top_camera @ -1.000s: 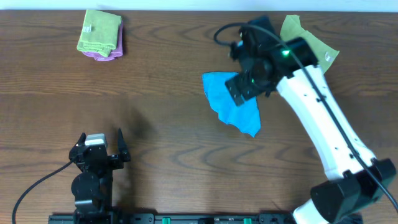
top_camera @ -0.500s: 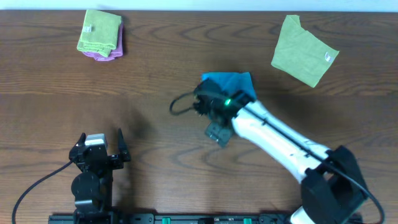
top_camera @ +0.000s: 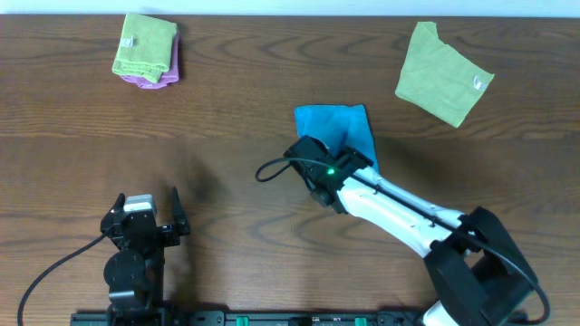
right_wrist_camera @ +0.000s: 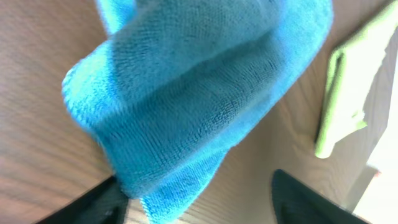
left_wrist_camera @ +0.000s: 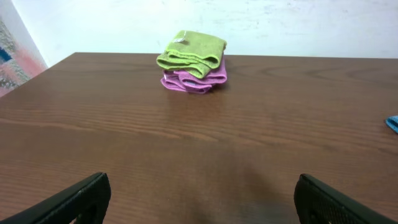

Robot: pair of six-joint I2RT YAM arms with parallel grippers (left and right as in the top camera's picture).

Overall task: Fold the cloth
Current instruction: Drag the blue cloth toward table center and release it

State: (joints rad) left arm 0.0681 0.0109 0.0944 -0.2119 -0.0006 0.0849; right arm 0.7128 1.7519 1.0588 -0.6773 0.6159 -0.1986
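Note:
The bright blue cloth point(top_camera: 337, 127) lies bunched and doubled over on the table, right of centre. My right gripper point(top_camera: 310, 159) sits at its near left edge and covers part of it. In the right wrist view the cloth point(right_wrist_camera: 193, 87) fills the frame, and its lower fold drapes against the left finger of the right gripper point(right_wrist_camera: 199, 199). The jaws stand wide apart, not clamped on it. My left gripper point(top_camera: 145, 206) rests open and empty at the near left, with both fingertips point(left_wrist_camera: 81, 196) apart over bare wood. A blue corner of the cloth point(left_wrist_camera: 393, 122) shows at the left wrist view's right edge.
A lime-green cloth point(top_camera: 444, 62) lies flat at the far right and also shows in the right wrist view point(right_wrist_camera: 339, 93). A folded lime-green cloth point(top_camera: 145, 43) sits on a purple cloth point(left_wrist_camera: 196, 78) at the far left. A black cable point(top_camera: 272, 167) loops beside the right wrist.
The right arm swung from the far right towards the centre and down. The blue cloth went from lying spread out to lying doubled over on the table. The left arm has not moved.

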